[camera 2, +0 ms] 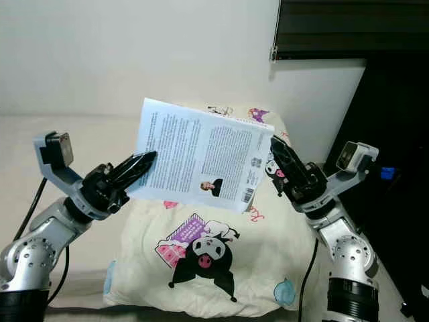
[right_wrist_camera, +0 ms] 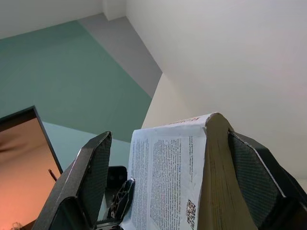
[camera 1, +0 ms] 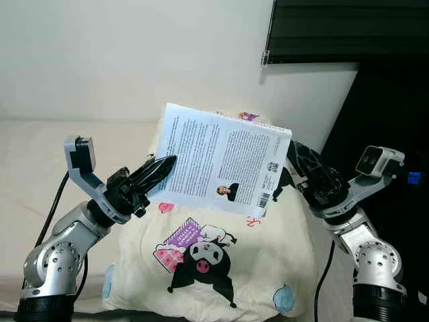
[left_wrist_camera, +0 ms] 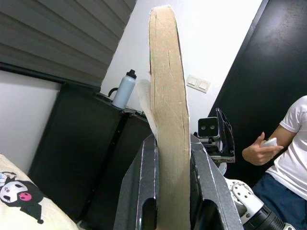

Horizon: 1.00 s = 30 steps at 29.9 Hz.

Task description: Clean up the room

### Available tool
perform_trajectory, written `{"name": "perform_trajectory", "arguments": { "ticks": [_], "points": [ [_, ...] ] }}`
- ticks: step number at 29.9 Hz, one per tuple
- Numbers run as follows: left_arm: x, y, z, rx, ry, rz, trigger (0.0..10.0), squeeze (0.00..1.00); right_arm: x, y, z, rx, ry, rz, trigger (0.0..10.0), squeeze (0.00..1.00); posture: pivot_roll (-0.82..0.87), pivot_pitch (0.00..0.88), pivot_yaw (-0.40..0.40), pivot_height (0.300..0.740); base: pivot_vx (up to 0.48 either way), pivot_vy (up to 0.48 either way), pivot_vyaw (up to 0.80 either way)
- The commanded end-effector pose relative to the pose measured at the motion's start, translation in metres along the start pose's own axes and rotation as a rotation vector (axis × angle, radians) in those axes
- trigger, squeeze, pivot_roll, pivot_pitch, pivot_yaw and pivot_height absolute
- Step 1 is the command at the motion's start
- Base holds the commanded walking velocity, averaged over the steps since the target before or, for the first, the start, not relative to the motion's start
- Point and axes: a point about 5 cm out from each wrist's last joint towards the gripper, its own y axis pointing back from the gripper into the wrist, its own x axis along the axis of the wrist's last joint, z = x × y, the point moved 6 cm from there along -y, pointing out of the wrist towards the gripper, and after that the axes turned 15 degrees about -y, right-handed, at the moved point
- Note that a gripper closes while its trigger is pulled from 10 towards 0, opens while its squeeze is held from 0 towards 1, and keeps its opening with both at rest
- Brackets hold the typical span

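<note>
A white paperback book [camera 1: 221, 161] hangs in the air above a cream pillow [camera 1: 214, 268] printed with a black-and-white cartoon figure. My left gripper [camera 1: 159, 166] is shut on the book's left edge; in the left wrist view the page block [left_wrist_camera: 168, 120] is clamped between both fingers. My right gripper [camera 1: 295, 159] is at the book's right edge and stands open. In the right wrist view the book [right_wrist_camera: 172, 182] sits between the wide-spread fingers, close to one finger [right_wrist_camera: 254, 182] and well apart from the other.
The pillow lies on a beige bed [camera 1: 40, 154] against a white wall. A black cabinet [camera 1: 395, 100] stands to the right, under a dark blind [camera 1: 348, 30]. In the left wrist view a water bottle [left_wrist_camera: 123, 90] stands on dark furniture and a person [left_wrist_camera: 288, 153] holds a small white object.
</note>
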Motion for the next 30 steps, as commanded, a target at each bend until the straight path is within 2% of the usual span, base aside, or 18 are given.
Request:
{"name": "perform_trajectory", "arguments": {
  "ticks": [1,12,15,19,22,23,26,27,28,29,30],
  "points": [
    [0.006,-0.003,0.006,-0.043,-0.011,0.015,10.0,0.0,0.002,0.001,-0.001,0.003,0.006,0.018,10.0,0.0,-0.09,0.0,-0.016,0.74,0.0,0.0,0.0],
    [0.007,-0.004,0.007,-0.047,-0.01,0.017,10.0,0.0,0.019,0.009,0.002,-0.027,0.035,0.089,10.0,0.0,-0.09,0.0,-0.013,0.74,0.0,0.0,0.0],
    [0.007,-0.004,0.008,-0.053,-0.008,0.017,10.0,0.0,0.023,0.011,0.008,-0.063,0.053,0.093,10.0,0.0,-0.09,0.0,-0.013,0.74,0.0,0.0,0.0],
    [0.008,-0.006,0.011,-0.068,-0.006,0.02,10.0,0.0,0.001,0.006,0.018,-0.1,0.033,-0.002,10.0,0.0,-0.09,0.0,-0.013,0.74,0.0,0.0,0.0],
    [0.008,-0.007,0.012,-0.071,-0.006,0.021,10.0,0.0,-0.003,0.006,0.02,-0.108,0.03,-0.019,10.0,0.0,-0.09,0.0,-0.013,0.74,0.0,0.0,0.0],
    [0.008,-0.008,0.014,-0.078,-0.004,0.023,10.0,0.0,-0.015,0.003,0.025,-0.13,0.021,-0.075,10.0,0.0,-0.09,0.0,-0.015,0.74,0.0,0.0,0.0],
    [0.007,-0.009,0.016,-0.085,-0.001,0.024,10.0,0.0,-0.023,0.003,0.028,-0.146,0.018,-0.117,10.0,0.0,-0.09,0.0,-0.016,0.74,0.0,0.0,0.0],
    [0.006,-0.009,0.016,-0.088,0.002,0.025,10.0,0.0,-0.024,0.003,0.029,-0.149,0.017,-0.125,4.9,0.0,-0.09,0.0,-0.017,0.74,0.0,0.0,0.0],
    [0.006,-0.009,0.016,-0.088,0.002,0.025,10.0,0.0,-0.024,0.003,0.029,-0.149,0.017,-0.125,4.9,0.0,-0.09,0.0,-0.017,0.74,0.0,0.0,0.0],
    [0.006,-0.009,0.017,-0.09,0.004,0.025,10.0,0.0,-0.025,0.004,0.028,-0.147,0.006,-0.134,0.0,0.0,-0.09,0.0,-0.018,0.74,0.0,0.0,0.0],
    [0.006,-0.009,0.017,-0.091,0.005,0.025,10.0,0.0,-0.025,0.004,0.027,-0.139,0.002,-0.137,0.0,0.0,-0.09,0.0,-0.018,0.74,0.0,0.0,0.0]
  ]
}}
